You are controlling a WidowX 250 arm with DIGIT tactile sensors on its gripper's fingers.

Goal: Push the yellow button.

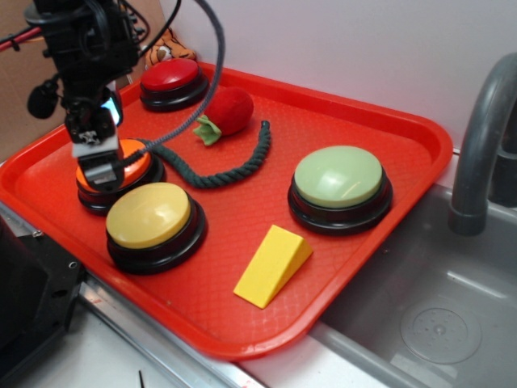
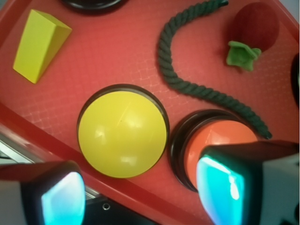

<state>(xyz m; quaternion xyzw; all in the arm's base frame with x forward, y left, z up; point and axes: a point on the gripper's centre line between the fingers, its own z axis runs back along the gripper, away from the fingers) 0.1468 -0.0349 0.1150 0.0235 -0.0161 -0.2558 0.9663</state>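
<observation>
The yellow button (image 1: 149,214) has a yellow dome on a black base and sits at the front left of the red tray (image 1: 242,307). In the wrist view it (image 2: 123,133) lies just ahead of the fingers. My gripper (image 1: 100,171) hangs above the tray's left front edge, over the near side of the orange button (image 1: 139,158), behind and left of the yellow one. In the wrist view the gripper (image 2: 140,199) is open and empty. One finger (image 2: 61,197) is over the tray edge. The other finger (image 2: 225,187) covers part of the orange button (image 2: 215,138).
A green button (image 1: 338,176), a red button (image 1: 170,75), a yellow wedge block (image 1: 273,264), a dark rope (image 1: 234,166) and a red strawberry toy (image 1: 228,110) also lie on the tray. A sink (image 1: 436,323) with a grey faucet (image 1: 483,137) is at the right.
</observation>
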